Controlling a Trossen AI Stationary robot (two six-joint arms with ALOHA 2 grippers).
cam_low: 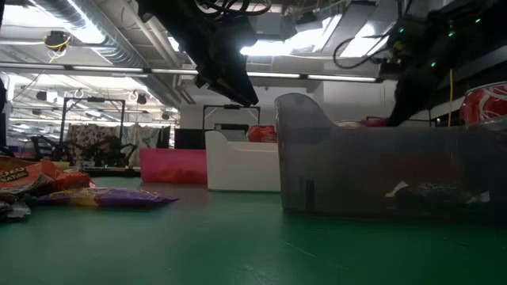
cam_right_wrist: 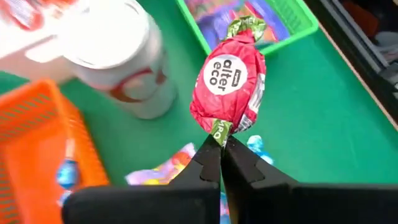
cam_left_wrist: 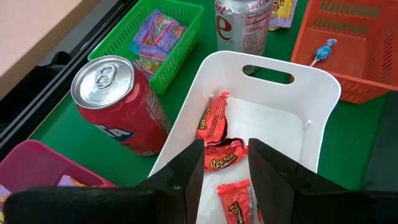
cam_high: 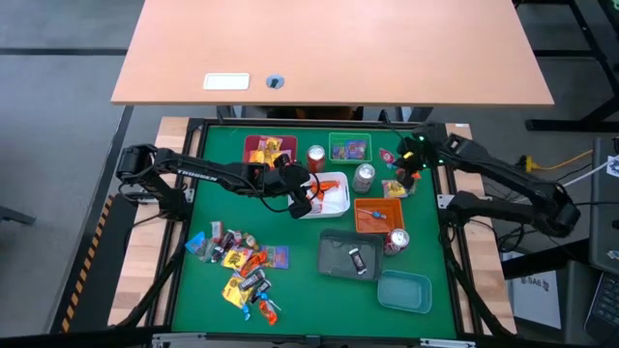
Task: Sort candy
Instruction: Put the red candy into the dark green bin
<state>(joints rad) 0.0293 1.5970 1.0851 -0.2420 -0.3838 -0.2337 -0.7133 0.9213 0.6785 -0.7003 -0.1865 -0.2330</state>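
Loose pile of small wrapped candy (cam_high: 242, 271) in yellow, orange, purple wrappers sits around 7 o'clock on the green mat; orange wrapped peanut-butter cups (cam_left_wrist: 222, 157) lie flat in the white plastic tray (cam_left_wrist: 323, 93); one round red foil-wrapped sweet (cam_right_wrist: 229, 84) hangs by its twisted end near 2 o'clock.

**Left arm reaching centre, right arm raised with a pinch**

The left arm stretches across toward mid-table — its gripper (cam_high: 302, 198) hangs with fingers (cam_left_wrist: 186, 171) parted. The right arm bends in from the far right edge — its gripper (cam_right_wrist: 221, 144) is closed tight, fingertips pinching a red sweet (cam_right_wrist: 229, 78).
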